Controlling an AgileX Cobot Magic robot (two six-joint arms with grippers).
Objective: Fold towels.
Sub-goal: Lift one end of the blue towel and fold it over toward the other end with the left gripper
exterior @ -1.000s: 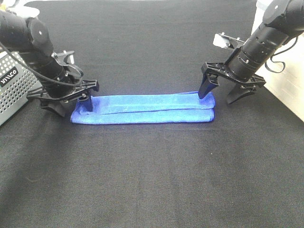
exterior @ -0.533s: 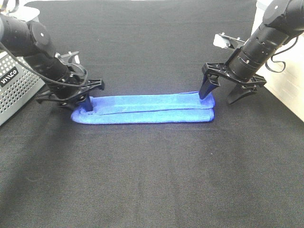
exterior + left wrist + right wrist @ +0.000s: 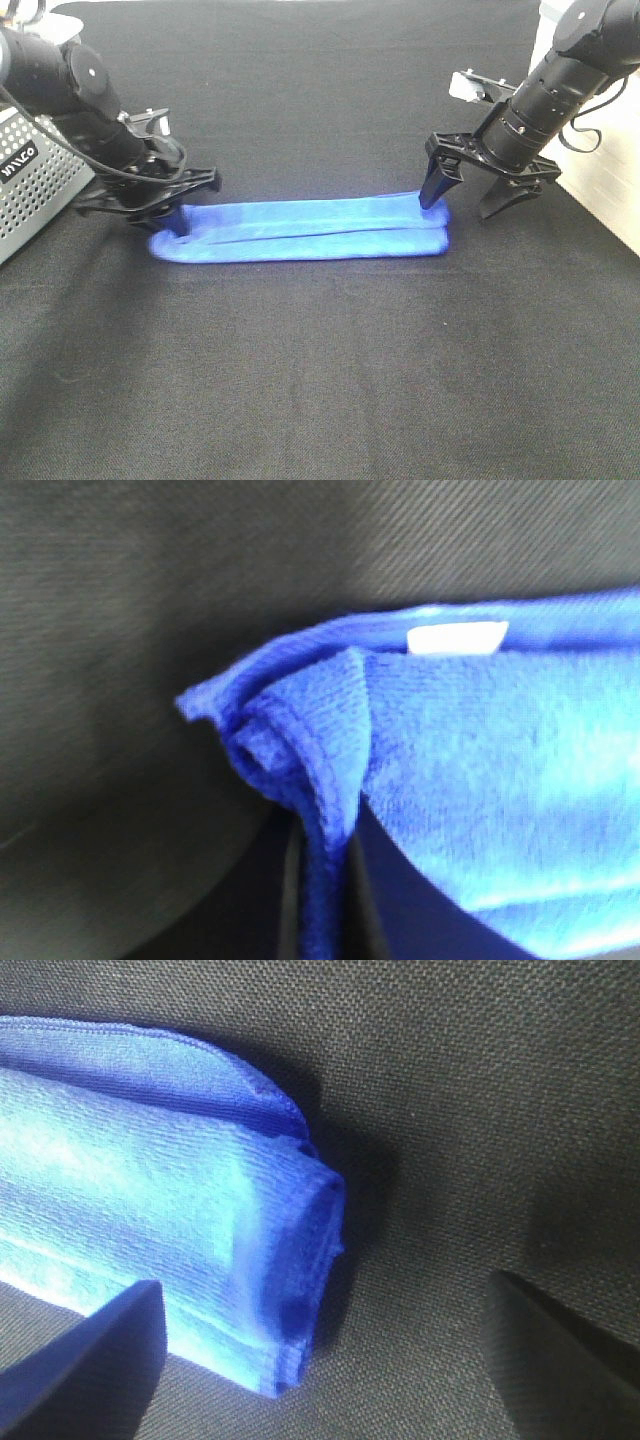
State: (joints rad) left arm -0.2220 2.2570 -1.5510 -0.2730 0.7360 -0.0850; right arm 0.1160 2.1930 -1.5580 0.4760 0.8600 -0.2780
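Observation:
The royal-blue towel (image 3: 300,230) lies folded into a long narrow strip across the middle of the black cloth. My left gripper (image 3: 172,218) is at its left end. In the left wrist view the left gripper (image 3: 322,910) is shut on a raised fold of the towel (image 3: 500,780), near the white tag (image 3: 457,638). My right gripper (image 3: 467,200) is open at the towel's right end, with one finger above the towel's far corner. In the right wrist view the right gripper (image 3: 320,1360) has its fingers wide apart on either side of the folded end (image 3: 200,1220).
A grey perforated metal box (image 3: 30,180) stands at the left edge behind my left arm. A white surface (image 3: 610,200) borders the cloth on the right. The black cloth (image 3: 320,380) stretches bare towards the front.
My left gripper has turned and shifted slightly at the towel's left end and closed on its fold. The right gripper has stayed where it was.

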